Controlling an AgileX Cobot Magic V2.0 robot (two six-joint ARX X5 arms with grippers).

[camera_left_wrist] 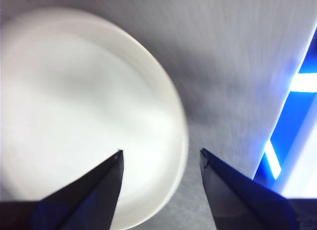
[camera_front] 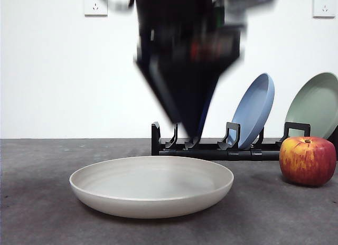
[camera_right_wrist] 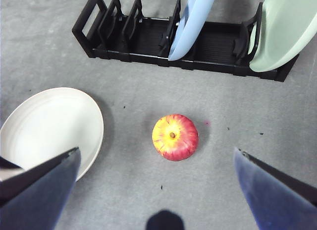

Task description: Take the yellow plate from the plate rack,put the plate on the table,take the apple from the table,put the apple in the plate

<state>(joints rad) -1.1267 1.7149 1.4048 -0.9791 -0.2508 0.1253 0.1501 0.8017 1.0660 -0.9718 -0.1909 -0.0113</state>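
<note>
The yellow plate (camera_front: 151, 185) lies flat on the table (camera_front: 37, 213), ready for the apple (camera_right_wrist: 175, 137), which sits between the right gripper's (camera_right_wrist: 156, 163) wide-spread jaws; the left gripper (camera_left_wrist: 161, 158) hangs empty, jaws apart.

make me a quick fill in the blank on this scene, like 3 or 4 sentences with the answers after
1. The yellow plate lies flat on the ____.
2. The apple rests on the table, not yet in the ____.
3. The plate rack holds a pale green plate and a ____ plate.
4. The right gripper, above the apple, has its jaws ____.

Answers: table; plate; blue; open
</note>
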